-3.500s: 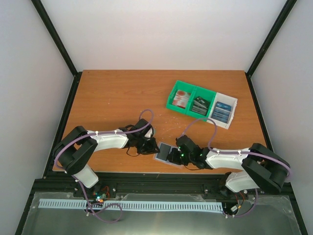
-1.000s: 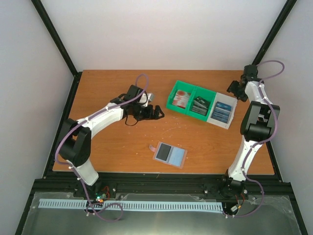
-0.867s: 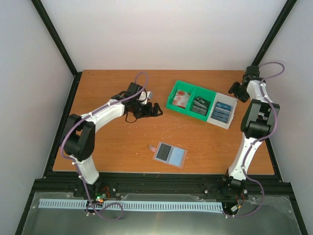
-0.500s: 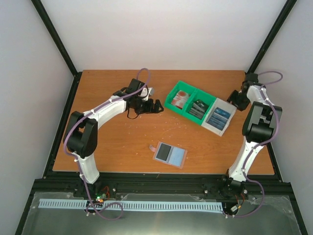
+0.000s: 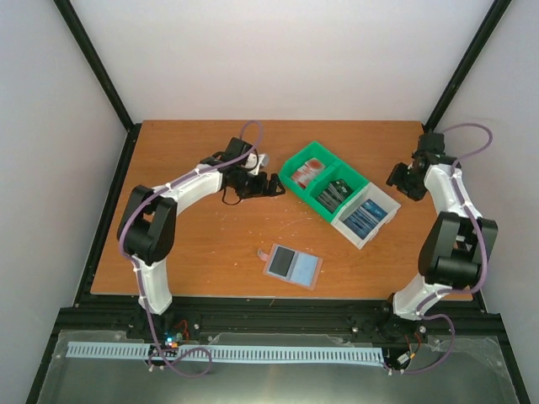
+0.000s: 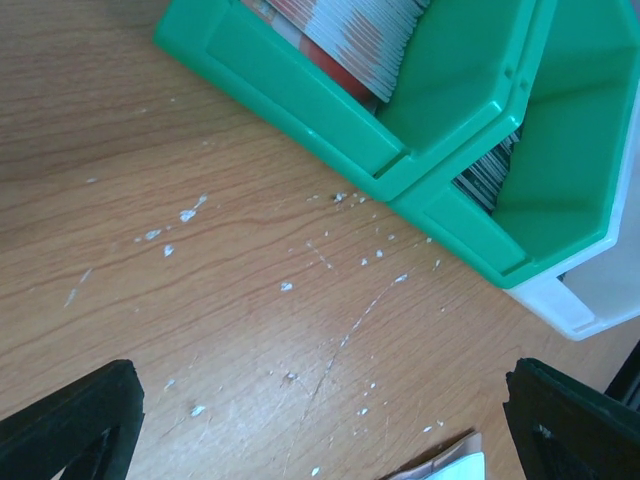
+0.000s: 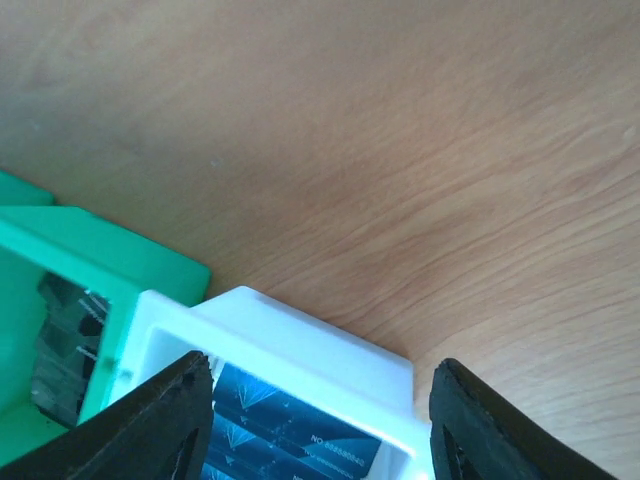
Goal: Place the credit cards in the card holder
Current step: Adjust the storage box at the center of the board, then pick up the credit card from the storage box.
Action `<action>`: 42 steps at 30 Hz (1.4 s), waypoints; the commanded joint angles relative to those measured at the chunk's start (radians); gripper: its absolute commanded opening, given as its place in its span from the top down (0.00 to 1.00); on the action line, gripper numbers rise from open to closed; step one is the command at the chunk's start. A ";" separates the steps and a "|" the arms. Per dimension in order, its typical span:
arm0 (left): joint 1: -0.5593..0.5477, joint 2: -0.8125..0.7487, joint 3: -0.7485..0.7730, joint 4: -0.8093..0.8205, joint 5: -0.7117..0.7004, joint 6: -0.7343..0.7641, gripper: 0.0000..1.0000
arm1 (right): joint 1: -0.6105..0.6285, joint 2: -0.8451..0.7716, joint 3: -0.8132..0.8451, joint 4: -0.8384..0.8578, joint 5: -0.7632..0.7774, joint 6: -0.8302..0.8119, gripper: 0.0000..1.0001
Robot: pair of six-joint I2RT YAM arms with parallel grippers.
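- Shows tray (image 5: 381,199) turned against a second ago: white end swung toward holder (image 5: 293,265), green end almost where it was.
- Puts right gripper (image 5: 402,181) at the tray's white end, down from beyond the tray's far right corner. Jaws apart, in the air beside that end's wall. Not clamped on it.
- Brings left gripper (image 5: 271,183) closer to the tray's green end than before. Jaws spread wide, nothing between them, just short of the tray.
- Leaves holder unmoved, open flat, well apart from the tray on its near side.
- Finds cards (image 5: 335,195) stacked in the tray: red in the green end, dark in the middle, blue in the white end. Cannot tell whether the dark patch on the holder's left half is a card.
- Risks dragging or tipping the tray further if the right jaws pull on the wall rather than a card, which would likely spill or fan the blue stack.
- Risks a knock from the left gripper too: so near the green end that a small advance would probably shove the tray.
- Risks pinching several cards at once, judging by how tightly they sit.
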 commanded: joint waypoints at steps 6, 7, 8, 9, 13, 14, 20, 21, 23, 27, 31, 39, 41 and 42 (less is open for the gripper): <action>0.003 0.109 0.099 0.161 0.136 -0.099 0.00 | 0.078 -0.181 -0.066 -0.021 -0.044 -0.183 0.39; 0.000 0.119 0.103 0.176 0.139 -0.114 0.01 | 0.089 -0.181 -0.080 -0.033 -0.048 -0.174 0.39; -0.004 0.129 0.105 0.192 0.140 -0.128 0.01 | 0.099 -0.186 -0.096 -0.040 -0.052 -0.162 0.39; -0.010 0.136 0.105 0.208 0.138 -0.138 0.01 | 0.108 -0.192 -0.111 -0.044 -0.057 -0.151 0.39; -0.044 0.165 0.092 0.269 0.122 -0.171 0.08 | 0.145 -0.222 -0.175 -0.029 -0.070 -0.131 0.42; -0.054 0.172 0.092 0.277 0.114 -0.175 0.10 | 0.151 -0.218 -0.185 -0.030 -0.057 -0.130 0.43; -0.132 0.205 0.111 0.315 0.073 -0.174 0.15 | 0.202 -0.140 -0.197 -0.074 0.054 -0.137 0.51; -0.147 0.213 0.115 0.314 0.051 -0.180 0.14 | 0.212 -0.130 -0.196 -0.074 0.073 -0.132 0.51; -0.181 0.229 0.128 0.300 0.005 -0.201 0.10 | 0.226 -0.116 -0.195 -0.071 0.089 -0.122 0.51; -0.222 0.260 0.135 0.280 -0.089 -0.288 0.07 | 0.242 -0.117 -0.197 -0.056 0.093 -0.090 0.51; -0.225 0.324 0.174 0.258 -0.085 -0.414 0.07 | 0.254 -0.133 -0.218 -0.043 0.115 -0.063 0.51; -0.225 0.396 0.198 0.295 -0.054 -0.577 0.07 | 0.257 -0.177 -0.248 -0.016 0.112 -0.054 0.51; -0.225 0.408 0.218 0.262 -0.081 -0.592 0.09 | 0.260 -0.179 -0.247 -0.011 0.107 -0.051 0.51; -0.227 0.413 0.230 0.232 -0.101 -0.593 0.11 | 0.261 -0.179 -0.244 -0.008 0.105 -0.053 0.51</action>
